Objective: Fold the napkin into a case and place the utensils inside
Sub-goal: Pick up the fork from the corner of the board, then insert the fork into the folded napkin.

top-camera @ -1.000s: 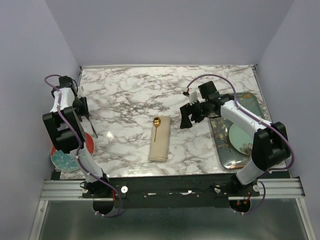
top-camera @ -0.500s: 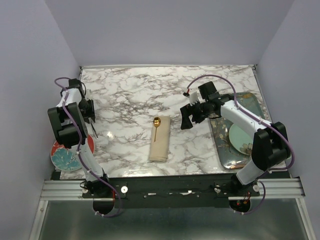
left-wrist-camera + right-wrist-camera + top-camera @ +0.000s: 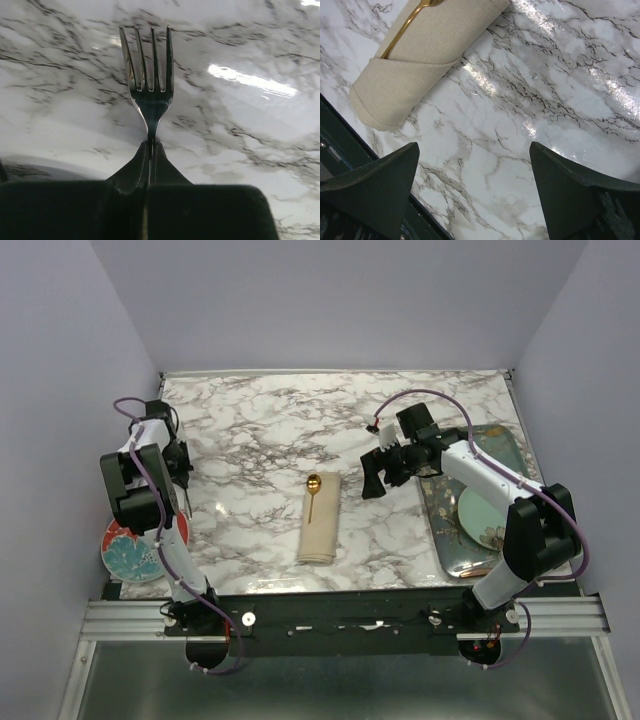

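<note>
The left claw is clamped on a thin, shiny four-tined metal fork, which looks dark and mirror-like from the wrist view. Its two black fingers are pressed together on the narrow neck of the handle, just behind the head. The tines point straight out ahead of the fingertips, over the white, grey-veined marble tabletop. I cannot tell whether the tines touch the marble or hang just above it. From overhead the fork shows only as a fine dark line running from that claw toward the near edge of the table. A round plate with a red rim and a teal centre lies beside the fork's handle, nearer the arm's base.

The right claw has its fingers spread wide apart with nothing between them. In its own wrist view only bare marble fills the gap between the two dark pads. The beige-tan cloth napkin, folded into a narrow oblong pocket, lies ahead of this claw and off toward its left finger, apart from it and flat on the marble. A small gold spoon is tucked into it, round bowl sticking out at the far end and the slim handle disappearing under the diagonal fold. On the other side of the right claw, along the table's right edge, sits a dark patterned rectangular tray carrying a pale green plate.
</note>
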`<state>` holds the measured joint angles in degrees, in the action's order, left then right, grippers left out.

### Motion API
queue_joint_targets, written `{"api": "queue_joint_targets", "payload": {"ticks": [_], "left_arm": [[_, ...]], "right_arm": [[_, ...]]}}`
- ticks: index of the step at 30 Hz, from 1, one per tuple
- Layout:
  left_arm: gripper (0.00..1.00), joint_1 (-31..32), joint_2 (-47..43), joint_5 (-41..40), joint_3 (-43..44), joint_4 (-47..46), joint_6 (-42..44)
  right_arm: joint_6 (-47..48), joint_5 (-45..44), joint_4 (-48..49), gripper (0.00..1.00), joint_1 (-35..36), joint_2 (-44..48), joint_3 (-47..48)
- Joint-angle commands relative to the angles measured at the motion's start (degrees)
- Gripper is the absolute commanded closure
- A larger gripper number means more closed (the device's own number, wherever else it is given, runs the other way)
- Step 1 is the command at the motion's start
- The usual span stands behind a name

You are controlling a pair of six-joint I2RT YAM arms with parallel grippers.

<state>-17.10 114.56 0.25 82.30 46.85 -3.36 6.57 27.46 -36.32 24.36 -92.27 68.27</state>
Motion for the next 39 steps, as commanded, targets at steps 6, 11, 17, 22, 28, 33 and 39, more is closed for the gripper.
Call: {"api": "queue_joint_targets", "payload": {"ticks": [6, 11, 17, 22, 28, 33, 39], "left_arm": [[1.00, 19.97, -14.71, 4.15, 1.44, -6.85, -13.77], [1.00, 37.30, -17.89, 0.19, 4.27, -13.17, -21.33], [1.00, 49.78, -13.14, -2.97, 5.50, -15.90, -26.61], [1.00, 52.08, -12.96, -2.45, 2.25, -16.44, -28.90], [1.00, 52.26, -16.21, -2.71, -2.67, -20.13, -29.43], [1.00, 52.70, -15.16, -4.11, -2.85, -20.22, -29.69], [1.00, 52.87, -14.02, -6.49, -2.50, -20.48, -28.64]], "right_arm": [[0.11, -0.57, -0.69, 0.00, -0.36, 0.60, 0.72], [-0.76, -0.39, -0.07, 0.00, -0.45, 0.16, 0.37], [-4.01, 1.98, 0.98, 0.01, -0.72, -1.51, 0.64], [-9.90, 7.07, 4.66, 0.13, -1.16, -6.68, 1.95], [-17.46, 13.93, 10.81, 0.27, -1.42, -13.28, 3.89], [-23.35, 17.18, 14.86, 0.33, -1.60, -19.78, 6.08], [-28.97, 18.24, 19.00, 0.35, -1.77, -26.19, 8.45]]}}
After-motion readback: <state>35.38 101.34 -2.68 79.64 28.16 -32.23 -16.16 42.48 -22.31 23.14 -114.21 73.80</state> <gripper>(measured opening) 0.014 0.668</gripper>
